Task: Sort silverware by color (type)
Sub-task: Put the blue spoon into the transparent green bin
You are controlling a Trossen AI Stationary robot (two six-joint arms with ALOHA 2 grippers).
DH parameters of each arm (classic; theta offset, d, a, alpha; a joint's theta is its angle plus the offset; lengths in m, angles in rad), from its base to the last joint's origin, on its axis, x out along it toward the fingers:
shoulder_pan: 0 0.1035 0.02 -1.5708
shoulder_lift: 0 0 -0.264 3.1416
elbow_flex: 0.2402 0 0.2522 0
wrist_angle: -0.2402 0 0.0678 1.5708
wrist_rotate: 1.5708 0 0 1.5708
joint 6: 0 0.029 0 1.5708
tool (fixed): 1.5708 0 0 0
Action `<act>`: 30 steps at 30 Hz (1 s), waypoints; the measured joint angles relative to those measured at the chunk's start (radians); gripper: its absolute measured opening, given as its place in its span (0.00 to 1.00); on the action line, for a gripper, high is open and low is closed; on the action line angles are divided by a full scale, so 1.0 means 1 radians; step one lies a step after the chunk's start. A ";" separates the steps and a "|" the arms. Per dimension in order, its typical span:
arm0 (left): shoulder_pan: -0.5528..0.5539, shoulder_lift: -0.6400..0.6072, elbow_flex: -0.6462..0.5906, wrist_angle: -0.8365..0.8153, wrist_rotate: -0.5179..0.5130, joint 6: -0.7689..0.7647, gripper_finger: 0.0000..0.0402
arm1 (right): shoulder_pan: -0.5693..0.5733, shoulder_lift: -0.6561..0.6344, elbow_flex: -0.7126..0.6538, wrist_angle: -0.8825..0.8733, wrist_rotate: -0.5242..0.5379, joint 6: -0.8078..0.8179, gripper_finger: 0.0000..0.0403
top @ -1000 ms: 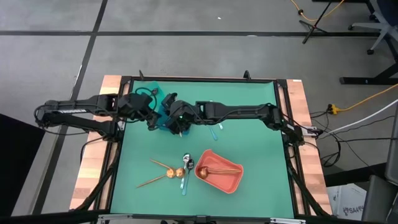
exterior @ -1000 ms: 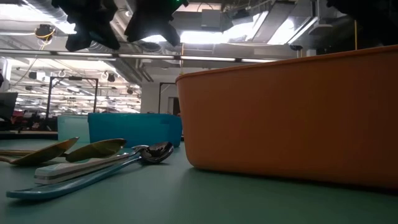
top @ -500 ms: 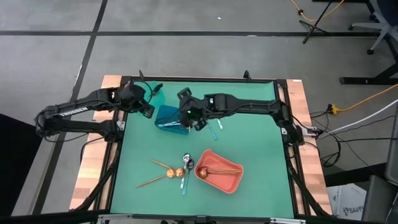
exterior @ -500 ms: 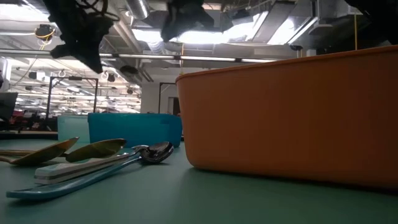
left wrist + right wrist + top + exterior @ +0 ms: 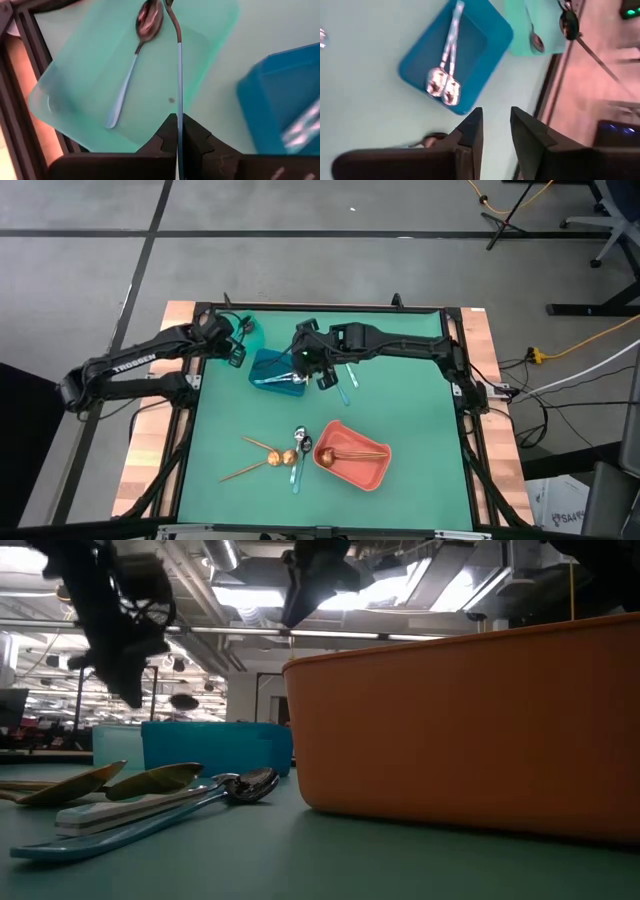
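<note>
Both arms had drawn apart from their position above the blue bin [image 5: 262, 364]: the left gripper [image 5: 179, 120] had withdrawn toward the teal bin [image 5: 45, 95] at the table's far left corner, and the right gripper [image 5: 495, 112] had shifted to just beside the blue bin's right edge. The left gripper was clamped on a light-blue-handled spoon [image 5: 179, 75] held over the teal bin, so a drop there appeared to be the step in hand. The right gripper's fingers stood apart with nothing between them. Three bins were present: teal, blue and a coral bin [image 5: 372, 473]. The blue bin held two silver spoons [image 5: 445, 75]; the teal bin held one blue-handled spoon [image 5: 135, 55]. The coral bin held copper-gold pieces [image 5: 345, 448], number unclear. At least four loose utensils [image 5: 280, 455] lay unsorted beside the coral bin.
</note>
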 joint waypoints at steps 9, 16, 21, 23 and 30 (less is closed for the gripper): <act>0.086 0.000 -0.152 0.205 -0.004 0.119 0.00 | 0.001 0.000 0.000 0.030 -0.045 0.000 0.22; 0.128 0.000 -0.195 0.261 -0.027 0.167 0.00 | 0.001 0.000 0.000 0.044 -0.051 -0.001 0.22; 0.150 0.000 -0.225 0.264 -0.028 0.168 0.00 | 0.001 0.000 0.000 0.044 -0.051 -0.001 0.22; 0.157 0.000 -0.236 0.265 -0.027 0.168 0.00 | 0.001 0.000 -0.001 0.044 -0.051 -0.001 0.22; 0.164 0.000 -0.264 0.309 -0.028 0.167 0.02 | 0.001 0.000 -0.001 0.044 -0.051 -0.001 0.22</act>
